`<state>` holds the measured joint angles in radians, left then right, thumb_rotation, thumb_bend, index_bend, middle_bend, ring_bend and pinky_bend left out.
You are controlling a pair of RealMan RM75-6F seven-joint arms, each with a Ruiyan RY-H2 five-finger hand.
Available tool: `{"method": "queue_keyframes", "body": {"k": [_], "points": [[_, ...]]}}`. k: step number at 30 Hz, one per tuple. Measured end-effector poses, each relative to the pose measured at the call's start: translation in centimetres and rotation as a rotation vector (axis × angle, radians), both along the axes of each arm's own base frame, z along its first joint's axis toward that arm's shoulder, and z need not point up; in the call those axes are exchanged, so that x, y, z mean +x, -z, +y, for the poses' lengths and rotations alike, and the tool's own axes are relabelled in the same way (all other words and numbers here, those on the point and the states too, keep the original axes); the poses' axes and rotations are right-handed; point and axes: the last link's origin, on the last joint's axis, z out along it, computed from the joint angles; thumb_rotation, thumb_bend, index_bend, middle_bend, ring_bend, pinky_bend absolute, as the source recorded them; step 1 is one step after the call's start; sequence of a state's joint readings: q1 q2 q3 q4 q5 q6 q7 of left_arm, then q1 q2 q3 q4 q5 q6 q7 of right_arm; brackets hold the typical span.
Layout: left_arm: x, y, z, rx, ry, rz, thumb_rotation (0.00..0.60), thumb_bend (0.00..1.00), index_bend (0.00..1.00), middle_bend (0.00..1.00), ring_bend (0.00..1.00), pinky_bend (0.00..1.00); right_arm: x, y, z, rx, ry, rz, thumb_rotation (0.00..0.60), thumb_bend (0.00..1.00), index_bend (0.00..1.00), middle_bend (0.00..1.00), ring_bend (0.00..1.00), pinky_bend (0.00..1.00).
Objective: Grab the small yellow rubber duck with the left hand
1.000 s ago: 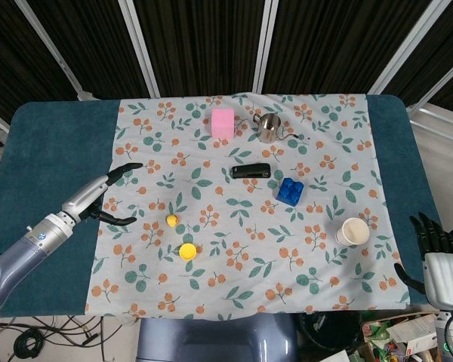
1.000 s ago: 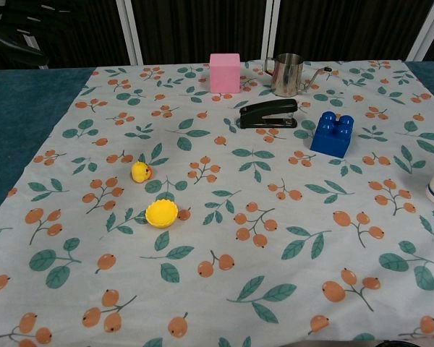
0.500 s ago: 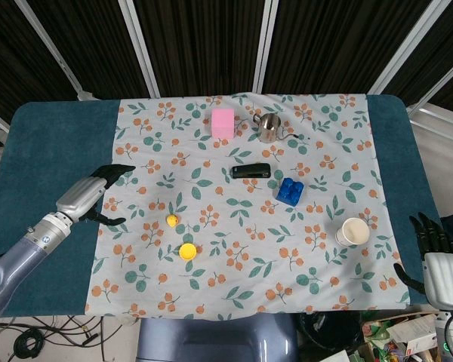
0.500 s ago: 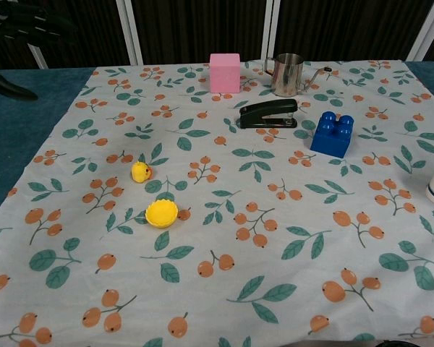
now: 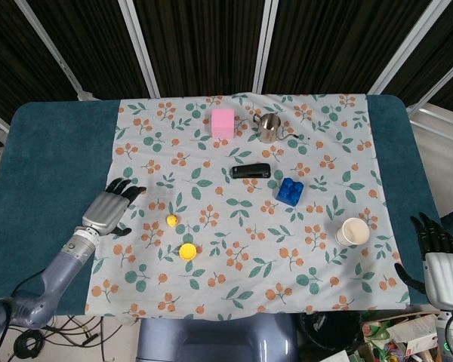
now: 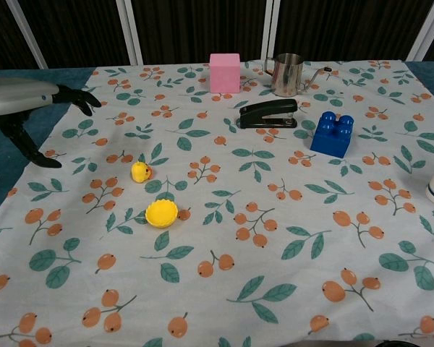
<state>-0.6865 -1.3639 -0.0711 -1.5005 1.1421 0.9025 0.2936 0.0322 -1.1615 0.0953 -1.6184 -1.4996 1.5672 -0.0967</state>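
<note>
Small yellow rubber duck untouched on floral cloth, left-centre of counter, just behind yellow cap. Rounded, tiny, orange spot on one side; detail too small to resolve. Left hand now nearer than half a second ago, swung in over cloth's left edge, palm down, fingers spread and empty, well short of duck. Approach under way, grasp not begun. Right hand parked off right corner, fingers apart, holding nothing.
</note>
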Motion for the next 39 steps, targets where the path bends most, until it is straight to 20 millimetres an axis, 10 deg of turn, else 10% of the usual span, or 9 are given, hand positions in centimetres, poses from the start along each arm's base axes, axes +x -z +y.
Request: {"method": "queue_keyframes", "body": {"k": [39], "points": [[4.7, 8.5, 1.6, -0.077, 0.086, -0.010, 0.600, 0.27, 0.41, 0.40, 0.00, 0.00, -0.2, -0.1, -0.2, 0.000, 0.012, -0.006, 0.600, 0.16, 0.07, 0.02, 0.08, 0.16]]}}
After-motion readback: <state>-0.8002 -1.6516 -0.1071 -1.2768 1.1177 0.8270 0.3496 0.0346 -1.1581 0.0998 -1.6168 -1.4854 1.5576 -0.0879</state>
